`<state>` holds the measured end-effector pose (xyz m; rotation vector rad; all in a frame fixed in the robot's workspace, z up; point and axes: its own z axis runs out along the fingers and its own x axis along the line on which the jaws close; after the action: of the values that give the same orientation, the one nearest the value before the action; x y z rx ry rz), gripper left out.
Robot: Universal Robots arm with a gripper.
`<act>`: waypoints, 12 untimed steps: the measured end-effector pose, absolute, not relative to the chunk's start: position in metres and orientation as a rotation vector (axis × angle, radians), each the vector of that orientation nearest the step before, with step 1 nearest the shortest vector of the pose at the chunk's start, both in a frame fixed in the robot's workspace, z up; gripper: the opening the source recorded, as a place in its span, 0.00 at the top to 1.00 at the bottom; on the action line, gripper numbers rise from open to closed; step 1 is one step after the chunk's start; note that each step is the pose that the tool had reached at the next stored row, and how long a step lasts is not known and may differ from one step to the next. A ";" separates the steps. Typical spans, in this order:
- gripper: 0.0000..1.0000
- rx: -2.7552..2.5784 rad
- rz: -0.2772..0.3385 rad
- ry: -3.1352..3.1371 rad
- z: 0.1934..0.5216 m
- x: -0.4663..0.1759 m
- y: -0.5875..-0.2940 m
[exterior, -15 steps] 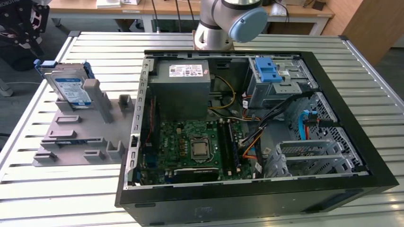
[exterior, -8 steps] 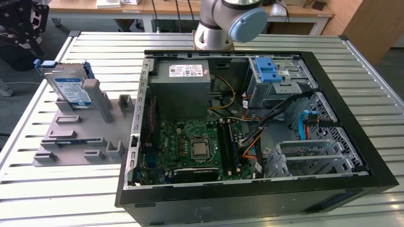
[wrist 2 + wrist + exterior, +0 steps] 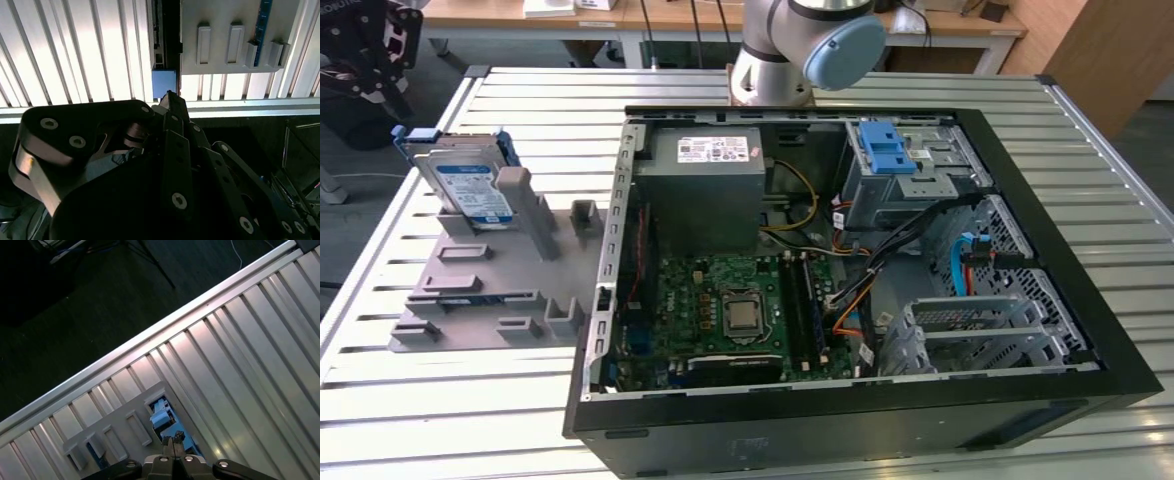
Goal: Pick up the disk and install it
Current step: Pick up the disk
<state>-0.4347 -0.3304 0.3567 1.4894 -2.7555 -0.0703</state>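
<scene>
The disk (image 3: 467, 187), silver with a white-and-blue label and a blue carrier frame, stands on edge in a grey holder (image 3: 494, 290) on the table at the exterior view's left. My black gripper (image 3: 371, 55) hangs above and just behind it, apart from it. In both wrist views the fingertips meet with nothing between them, so the gripper (image 3: 169, 96) (image 3: 173, 441) is shut. Just beyond the tips shows the blue end of the disk's carrier (image 3: 164, 83) (image 3: 161, 416), set in the grey holder (image 3: 225, 40) (image 3: 125, 427).
An open black computer case (image 3: 854, 400) lies in the middle of the slatted metal table (image 3: 1067, 150), with a grey power-supply box (image 3: 707, 185), a motherboard (image 3: 720, 310) and a silver cage with a blue latch (image 3: 901, 160). The arm's base (image 3: 787, 50) stands behind the case.
</scene>
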 end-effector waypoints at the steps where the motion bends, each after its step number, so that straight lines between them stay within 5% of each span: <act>1: 0.89 1.495 -0.070 -2.753 0.357 -0.435 -0.330; 12: 0.89 1.553 -0.070 -2.719 0.357 -0.435 -0.330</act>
<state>-0.4347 -0.3304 0.3567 1.5530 -2.7190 -0.0699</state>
